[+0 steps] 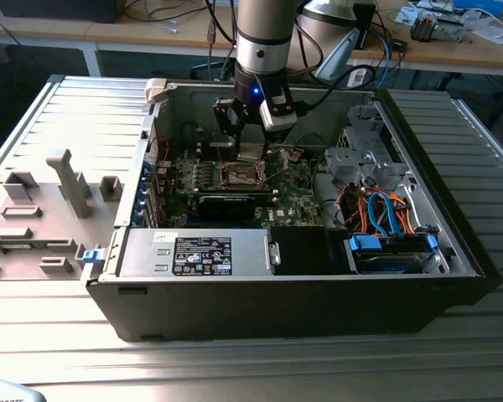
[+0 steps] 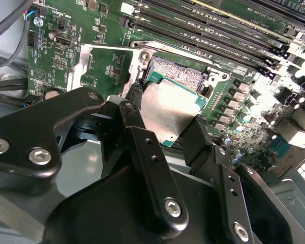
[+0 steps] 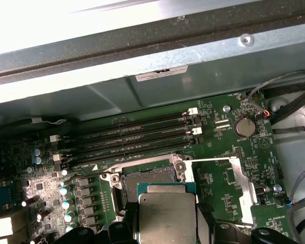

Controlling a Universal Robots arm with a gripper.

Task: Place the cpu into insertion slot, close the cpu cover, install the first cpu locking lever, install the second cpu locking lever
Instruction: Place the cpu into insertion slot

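— One cpu [image 2: 173, 101], pinched at its edges by the end effector [image 2: 169, 111], hangs just over the insertion slot [image 2: 179, 76], toward the far wall of the case [image 1: 277, 301].
— Any slight offset could set a corner on the contacts, bending them.

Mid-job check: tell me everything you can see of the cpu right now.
The cpu is a flat square chip with a silvery-grey metal top and a green border. The gripper holds it top up, black jaws on two opposite edges. It hangs over the open insertion slot, not seated; part of the slot shows beyond it. Whether it touches the slot's rim cannot be told.
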